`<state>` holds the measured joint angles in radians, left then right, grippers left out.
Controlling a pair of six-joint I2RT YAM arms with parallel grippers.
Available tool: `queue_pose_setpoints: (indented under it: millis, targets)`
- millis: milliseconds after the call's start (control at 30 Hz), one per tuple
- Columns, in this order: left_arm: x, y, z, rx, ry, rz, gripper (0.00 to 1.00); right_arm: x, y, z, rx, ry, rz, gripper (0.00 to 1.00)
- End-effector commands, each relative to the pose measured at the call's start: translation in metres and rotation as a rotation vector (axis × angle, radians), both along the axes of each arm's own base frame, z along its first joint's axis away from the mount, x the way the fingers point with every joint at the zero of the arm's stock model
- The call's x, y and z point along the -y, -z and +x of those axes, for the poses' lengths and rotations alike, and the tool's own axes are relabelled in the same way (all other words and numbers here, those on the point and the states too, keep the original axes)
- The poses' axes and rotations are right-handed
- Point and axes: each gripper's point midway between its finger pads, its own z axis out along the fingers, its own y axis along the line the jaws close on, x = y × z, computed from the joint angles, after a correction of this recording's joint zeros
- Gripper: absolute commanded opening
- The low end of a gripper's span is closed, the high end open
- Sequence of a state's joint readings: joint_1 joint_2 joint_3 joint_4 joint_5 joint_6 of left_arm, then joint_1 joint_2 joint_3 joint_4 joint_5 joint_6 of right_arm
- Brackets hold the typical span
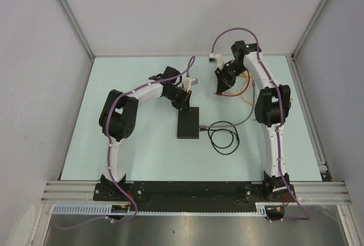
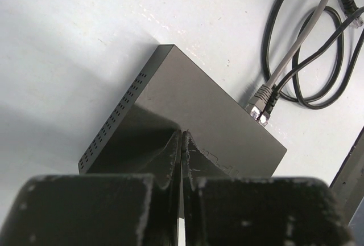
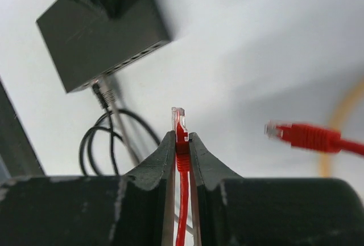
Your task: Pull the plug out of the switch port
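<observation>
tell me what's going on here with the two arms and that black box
The left gripper, shut, rests its tips on top of the black switch, seemingly bracing it. The right gripper is shut on a red plug and holds it in the air, clear of the switch, so that plug looks already out. A grey cable and a black cable are plugged into the switch's side. A second red connector lies loose nearby.

A lab test cell: plain white panel walls (image 1: pixel 34 75), aluminium framing rails (image 1: pixel 193 189), pale tabletop (image 1: pixel 142 155).
</observation>
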<state>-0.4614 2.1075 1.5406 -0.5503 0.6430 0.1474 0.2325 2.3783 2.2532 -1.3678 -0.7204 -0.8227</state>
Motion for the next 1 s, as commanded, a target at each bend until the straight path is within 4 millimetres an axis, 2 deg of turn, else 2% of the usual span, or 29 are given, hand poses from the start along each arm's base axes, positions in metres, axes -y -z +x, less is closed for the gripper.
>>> queue_pose_setpoints:
  millis: [0, 33, 100, 133, 200, 233, 267, 300, 400, 433, 467, 533, 567, 633, 667, 700, 767, 800, 833, 867, 900, 933, 967]
  targets:
    - [0.0, -0.004, 0.007, 0.016, -0.013, -0.014, 0.01, 0.031, -0.052, 0.028, 0.059, 0.153, 0.058, 0.0]
    - [-0.001, -0.004, 0.007, 0.013, -0.016, -0.015, 0.01, 0.04, -0.061, 0.045, 0.108, 0.196, 0.076, 0.0]
    - [-0.001, -0.005, 0.007, 0.011, -0.016, -0.019, 0.01, 0.05, -0.061, 0.063, 0.122, 0.26, 0.098, 0.0]
    - [-0.001, -0.005, 0.008, 0.01, -0.017, -0.016, 0.02, 0.062, -0.064, 0.077, 0.138, 0.321, 0.117, 0.0]
    - [-0.001, -0.006, 0.009, 0.009, -0.017, -0.019, 0.01, 0.071, -0.052, 0.09, 0.124, 0.377, 0.114, 0.0]
    - [-0.002, -0.006, 0.01, 0.012, -0.018, -0.02, 0.02, 0.079, -0.051, 0.102, 0.128, 0.439, 0.114, 0.1]
    - [-0.002, -0.007, 0.01, 0.011, -0.021, -0.02, 0.02, 0.085, -0.046, 0.11, 0.136, 0.478, 0.082, 0.4]
    - [-0.003, -0.008, 0.01, 0.008, -0.023, -0.019, 0.02, 0.086, -0.047, 0.114, 0.14, 0.495, 0.085, 0.46]
    - [-0.005, -0.013, 0.01, 0.011, -0.025, -0.022, 0.03, 0.068, -0.073, 0.113, 0.186, 0.463, 0.139, 0.54]
    - [-0.006, -0.014, 0.01, 0.014, -0.026, -0.025, 0.03, 0.06, -0.087, 0.108, 0.207, 0.442, 0.155, 0.55]
    - [-0.007, -0.014, 0.008, 0.014, -0.023, -0.025, 0.03, 0.045, -0.085, 0.097, 0.182, 0.401, 0.172, 0.57]
    - [-0.008, -0.021, 0.006, 0.024, -0.018, -0.035, 0.03, 0.031, -0.091, 0.081, 0.161, 0.364, 0.198, 0.59]
    - [-0.009, -0.023, 0.004, 0.028, -0.011, -0.035, 0.03, 0.02, -0.069, 0.063, 0.076, 0.335, 0.194, 0.59]
    - [-0.013, -0.032, 0.0, 0.037, 0.004, -0.038, 0.03, 0.007, -0.055, 0.035, -0.005, 0.282, 0.182, 0.59]
    - [-0.018, -0.032, -0.007, 0.038, 0.03, -0.033, 0.01, -0.003, -0.038, 0.014, -0.056, 0.225, 0.165, 0.57]
    - [-0.019, -0.047, -0.013, 0.048, 0.059, -0.076, 0.0, -0.006, -0.029, 0.0, -0.102, 0.211, 0.15, 0.57]
    - [-0.029, -0.058, -0.033, 0.083, 0.153, -0.093, 0.0, -0.014, -0.012, -0.026, -0.173, 0.201, 0.13, 0.56]
    - [-0.032, -0.06, -0.041, 0.105, 0.193, -0.096, 0.0, -0.017, -0.009, -0.031, -0.191, 0.209, 0.132, 0.56]
    - [-0.037, -0.054, -0.055, 0.14, 0.263, -0.095, 0.0, -0.02, -0.007, -0.036, -0.22, 0.223, 0.142, 0.56]
    - [-0.039, -0.067, -0.059, 0.212, 0.292, -0.101, 0.0, -0.021, -0.003, -0.039, -0.246, 0.237, 0.143, 0.55]
    - [-0.037, -0.068, -0.067, 0.251, 0.334, -0.1, 0.0, -0.023, 0.002, -0.042, -0.282, 0.263, 0.143, 0.55]
    - [-0.04, -0.061, -0.075, 0.286, 0.389, -0.083, 0.0, -0.022, 0.005, -0.043, -0.296, 0.272, 0.136, 0.55]
    - [-0.039, -0.064, -0.081, 0.316, 0.421, -0.081, 0.0, -0.022, 0.007, -0.043, -0.296, 0.276, 0.129, 0.55]
